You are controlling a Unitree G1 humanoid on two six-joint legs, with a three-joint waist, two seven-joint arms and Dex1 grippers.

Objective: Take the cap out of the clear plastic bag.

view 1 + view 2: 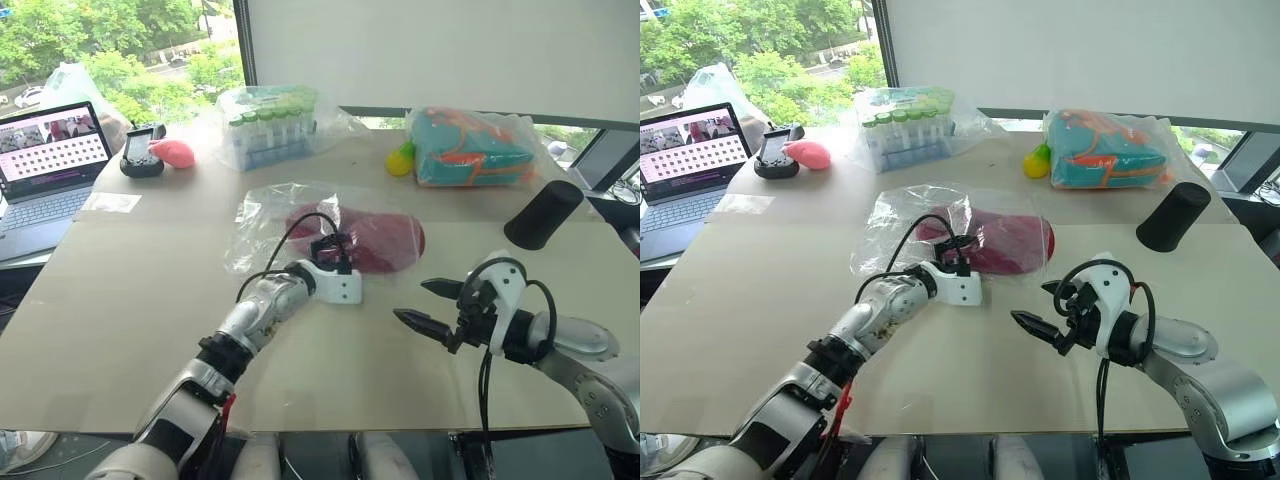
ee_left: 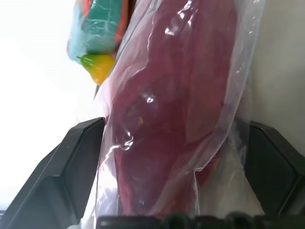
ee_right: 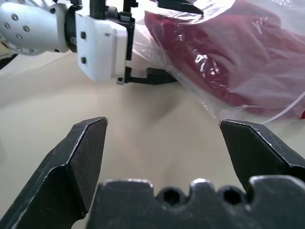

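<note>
Left wrist view shows my left end effector wide open, straddling the bag; cap still inside, on the desk; right end effector open, empty; extraction remains.

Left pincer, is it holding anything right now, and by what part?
Nothing held yet. The left pincer is open, its fingers straddling an edge of the clear plastic bag with the cap inside.

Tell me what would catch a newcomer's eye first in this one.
The dark red cap inside the clear bag, mid-table. The left gripper is at the bag's near edge, its open fingers on either side of the bagged cap. The right gripper hangs open above bare table, nearer the robot and apart from the bag.
</note>
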